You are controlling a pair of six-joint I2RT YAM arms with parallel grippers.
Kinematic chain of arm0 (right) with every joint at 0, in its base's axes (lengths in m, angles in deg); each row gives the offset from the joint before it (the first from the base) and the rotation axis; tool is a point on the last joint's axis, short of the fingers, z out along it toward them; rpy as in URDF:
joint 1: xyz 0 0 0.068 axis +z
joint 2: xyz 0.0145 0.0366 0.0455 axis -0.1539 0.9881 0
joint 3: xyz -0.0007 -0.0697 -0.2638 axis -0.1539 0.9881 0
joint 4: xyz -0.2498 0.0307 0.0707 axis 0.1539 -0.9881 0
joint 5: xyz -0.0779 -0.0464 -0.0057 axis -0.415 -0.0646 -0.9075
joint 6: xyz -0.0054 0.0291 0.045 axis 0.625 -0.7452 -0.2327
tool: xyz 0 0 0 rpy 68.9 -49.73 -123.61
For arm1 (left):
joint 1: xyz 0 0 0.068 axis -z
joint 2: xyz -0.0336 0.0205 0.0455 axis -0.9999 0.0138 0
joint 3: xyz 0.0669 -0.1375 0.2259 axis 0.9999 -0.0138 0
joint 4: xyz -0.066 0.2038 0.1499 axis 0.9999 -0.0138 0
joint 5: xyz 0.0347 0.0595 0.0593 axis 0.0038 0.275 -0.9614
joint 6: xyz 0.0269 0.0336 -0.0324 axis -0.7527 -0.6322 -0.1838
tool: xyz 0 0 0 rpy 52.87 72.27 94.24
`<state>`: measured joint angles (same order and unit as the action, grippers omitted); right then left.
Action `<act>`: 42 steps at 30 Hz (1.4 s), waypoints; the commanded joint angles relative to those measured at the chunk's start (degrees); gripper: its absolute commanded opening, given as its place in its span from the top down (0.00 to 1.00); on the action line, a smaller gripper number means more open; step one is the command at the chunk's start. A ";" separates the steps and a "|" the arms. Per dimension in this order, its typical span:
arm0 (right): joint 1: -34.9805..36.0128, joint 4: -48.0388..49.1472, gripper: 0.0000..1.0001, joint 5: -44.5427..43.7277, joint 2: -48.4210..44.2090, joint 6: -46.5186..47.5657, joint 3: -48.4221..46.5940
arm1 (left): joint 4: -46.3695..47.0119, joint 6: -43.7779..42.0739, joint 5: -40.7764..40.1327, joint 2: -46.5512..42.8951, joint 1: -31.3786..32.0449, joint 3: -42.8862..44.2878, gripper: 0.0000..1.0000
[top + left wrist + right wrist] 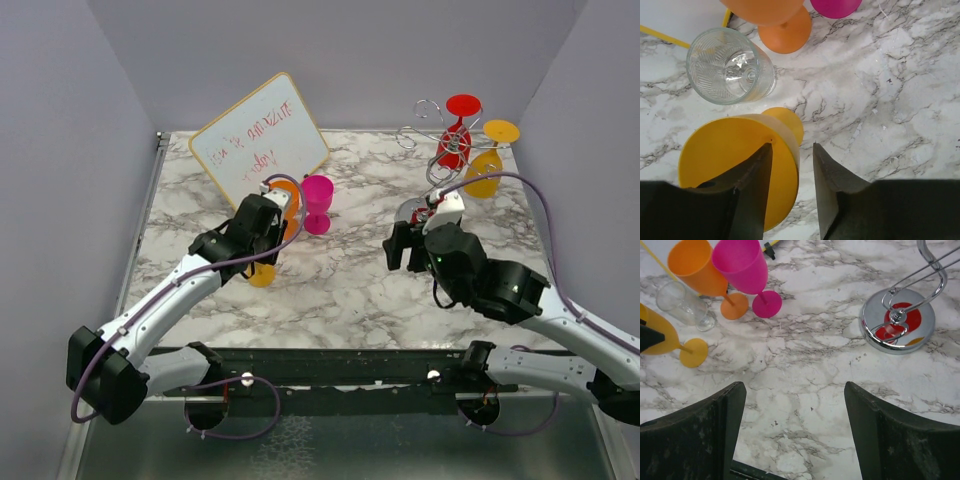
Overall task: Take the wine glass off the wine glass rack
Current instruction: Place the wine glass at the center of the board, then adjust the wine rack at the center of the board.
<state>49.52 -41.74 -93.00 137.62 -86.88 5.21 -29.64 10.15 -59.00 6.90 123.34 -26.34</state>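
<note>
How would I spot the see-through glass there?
Find the whiteboard leaning at the far left of the table. Coloured goblets cluster before it; the clear glass stands between the orange goblet and the yellow goblet. It alone is colourless.

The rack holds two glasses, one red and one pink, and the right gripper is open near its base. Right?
Not quite. The rack holds a red glass and a yellow glass, not pink; the pink glass stands on the table. The top view shows it. The rest holds.
</note>
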 commanded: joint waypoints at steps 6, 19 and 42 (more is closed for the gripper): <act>-1.61 -16.08 0.13 -1.34 10.26 2.20 -18.79 | -0.69 1.36 0.31 -4.65 -0.38 -0.11 0.37; -9.72 -11.38 0.11 -2.73 15.20 16.69 -30.49 | -3.40 2.37 3.48 -7.81 -0.42 4.72 0.20; -53.56 -9.42 0.06 38.71 25.14 21.30 -38.89 | -5.86 2.27 5.19 -10.27 -0.42 8.16 0.01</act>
<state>-0.41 -51.62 -68.98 162.08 -64.34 -34.97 -33.78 12.33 -54.89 -1.93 123.08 -19.91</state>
